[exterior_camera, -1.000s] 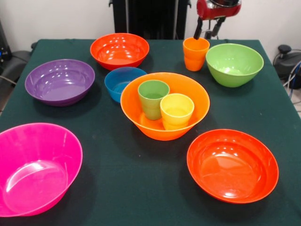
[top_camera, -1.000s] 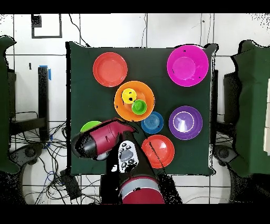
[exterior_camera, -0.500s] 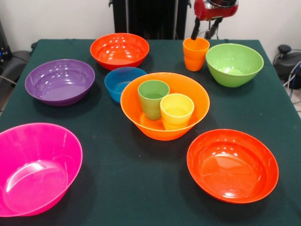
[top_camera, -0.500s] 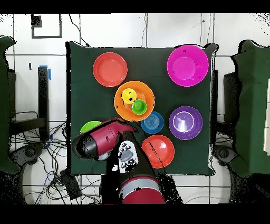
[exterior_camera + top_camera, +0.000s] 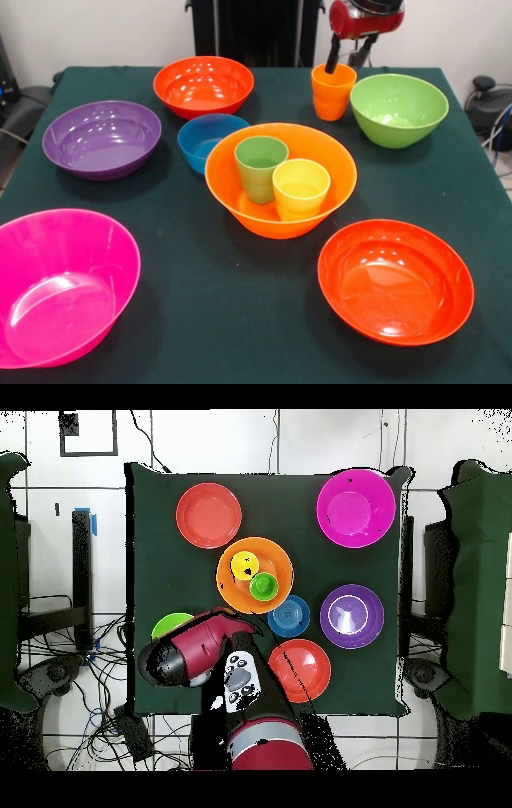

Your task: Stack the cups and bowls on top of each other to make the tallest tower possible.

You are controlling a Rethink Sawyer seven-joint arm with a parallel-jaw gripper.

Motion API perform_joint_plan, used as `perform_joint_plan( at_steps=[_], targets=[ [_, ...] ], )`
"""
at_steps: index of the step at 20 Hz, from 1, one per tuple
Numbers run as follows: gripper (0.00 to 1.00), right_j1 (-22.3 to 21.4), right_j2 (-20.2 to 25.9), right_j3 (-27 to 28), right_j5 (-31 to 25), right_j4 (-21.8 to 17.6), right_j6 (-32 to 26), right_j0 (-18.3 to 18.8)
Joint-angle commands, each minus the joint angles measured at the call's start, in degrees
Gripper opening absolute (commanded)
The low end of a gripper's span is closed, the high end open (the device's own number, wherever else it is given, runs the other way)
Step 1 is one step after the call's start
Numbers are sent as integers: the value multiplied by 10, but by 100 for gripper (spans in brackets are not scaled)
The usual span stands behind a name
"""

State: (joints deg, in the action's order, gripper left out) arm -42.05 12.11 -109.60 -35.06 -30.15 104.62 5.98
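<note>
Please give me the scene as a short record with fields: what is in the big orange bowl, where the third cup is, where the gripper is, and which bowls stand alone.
base bowl: light orange bowl, centre of table
inside it: green cup and yellow cup, upright, side by side
third cup: orange cup, on the table beside the lime green bowl
gripper: open, just above the orange cup
bowls alone: pink, purple, blue, two red-orange

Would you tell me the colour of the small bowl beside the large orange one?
Blue; front view.
</note>
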Motion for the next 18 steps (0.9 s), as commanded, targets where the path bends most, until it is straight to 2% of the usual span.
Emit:
perform_joint_plan(
  at_steps=[1,12,18],
  targets=[
    [100,34,18,31,75,-47,19,-9],
    [100,43,18,33,54,-37,5,-3],
    [100,58,25,33,14,-19,-12,14]
  ],
)
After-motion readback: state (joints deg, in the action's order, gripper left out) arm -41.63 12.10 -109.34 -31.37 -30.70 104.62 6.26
